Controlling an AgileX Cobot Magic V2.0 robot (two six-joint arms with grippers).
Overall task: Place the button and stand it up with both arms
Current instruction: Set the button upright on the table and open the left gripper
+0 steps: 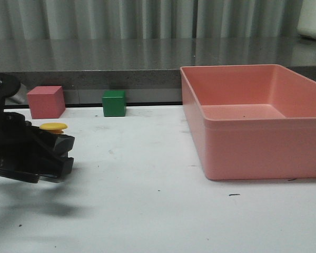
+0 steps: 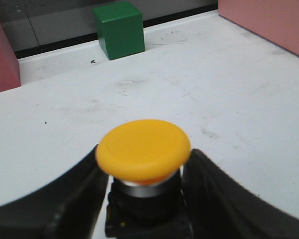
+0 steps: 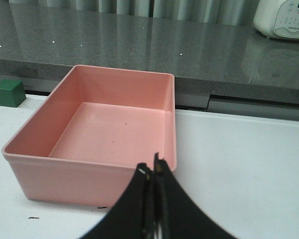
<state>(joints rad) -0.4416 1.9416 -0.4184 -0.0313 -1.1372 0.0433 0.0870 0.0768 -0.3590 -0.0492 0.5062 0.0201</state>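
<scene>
The white table (image 1: 147,179) lay open across the middle of the front view, bare from the left gripper (image 1: 55,153) over to the near wall of the pink bin (image 1: 253,153) at the right. Along the table's far edge, at upper left, the pink-red cube (image 1: 46,101) and the green cube (image 1: 114,103) sat well apart from each other, in front of the grey counter (image 1: 121,58).

The left gripper, at the left edge of that view, was letting go of the button (image 1: 53,127), its yellow cap upward. In the left wrist view the button (image 2: 143,149) sat between the black fingers (image 2: 224,199), which were opening around its black base.

The right gripper (image 3: 152,172) had its tips together with nothing between them, in front of the bin (image 3: 89,169) in its own view.
</scene>
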